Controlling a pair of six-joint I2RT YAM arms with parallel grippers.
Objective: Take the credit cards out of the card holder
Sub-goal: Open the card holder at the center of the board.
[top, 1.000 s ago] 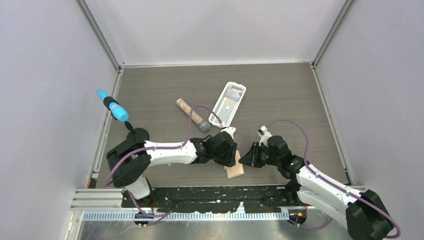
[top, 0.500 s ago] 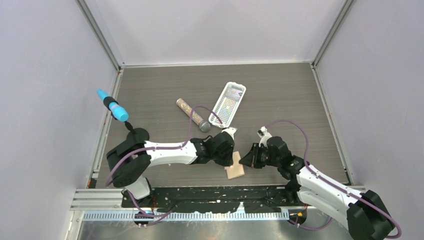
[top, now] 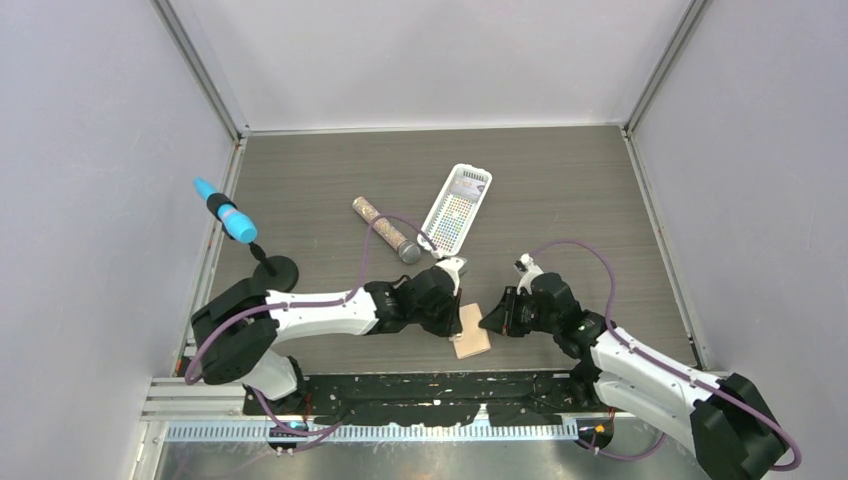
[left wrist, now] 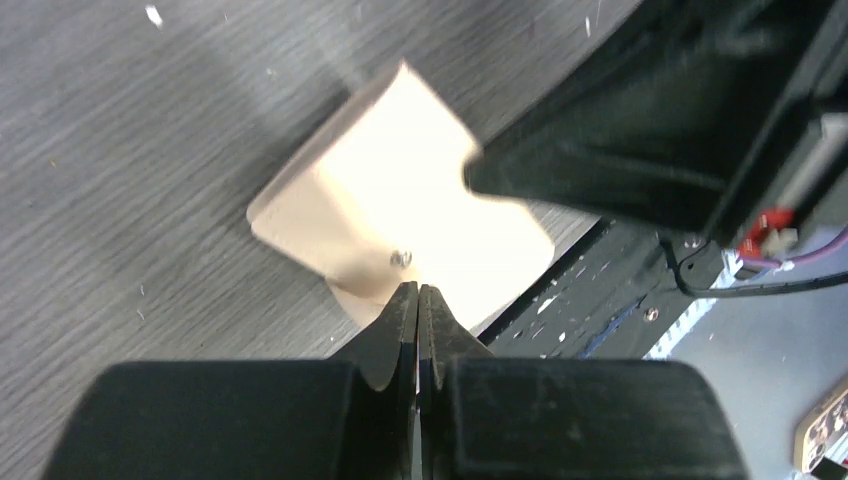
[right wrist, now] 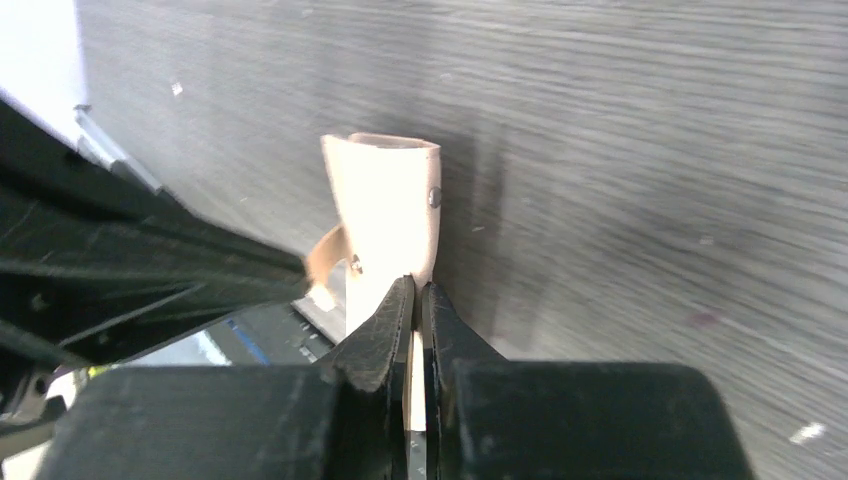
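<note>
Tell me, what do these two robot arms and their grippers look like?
The left arm and right arm have white tubular links between chunky black joints. A purple cable loops loosely along each one. The left gripper and right gripper are matte black: a blocky body with two fingers tapering to narrow tips.

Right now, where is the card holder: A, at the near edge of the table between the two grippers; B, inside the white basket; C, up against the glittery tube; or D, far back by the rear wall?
A: the card holder is at the near edge, with the left gripper and right gripper closed at its opposite sides.
</note>
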